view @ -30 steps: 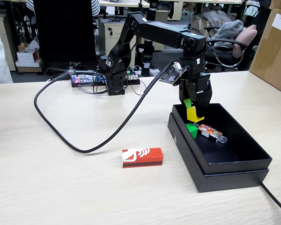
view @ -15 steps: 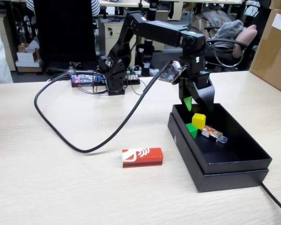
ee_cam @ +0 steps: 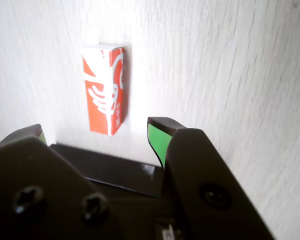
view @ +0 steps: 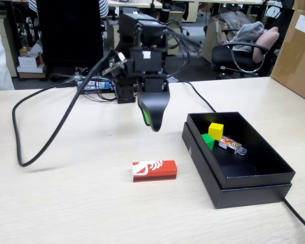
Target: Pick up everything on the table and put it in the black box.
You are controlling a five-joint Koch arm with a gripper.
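My gripper (view: 153, 121): it hangs in the air above the table, between my base and the red-orange block, pointing down; the wrist view (ee_cam: 97, 131) shows both jaws spread with a clear gap and nothing between them.
My pads (ee_cam: 159, 140): green on the inner faces, bare.
Red-orange block (view: 154, 170): lies flat on the table, left of the black box in the fixed view and apart from it; in the wrist view (ee_cam: 104, 95) it sits just beyond my tips, white swirl mark facing up.
Yellow cube (view: 215, 130): inside the black box, near the far left corner.
Green cube (view: 208, 141): inside the box, just beside the yellow cube, against the left wall.
Multicoloured stick (view: 230, 145): inside the box, right of the cubes, clear end toward the camera.
Black box (view: 249, 185): on the table, right of the block.
Table (view: 66, 203): light wood grain; a black cable (view: 25, 109) loops across its left part.
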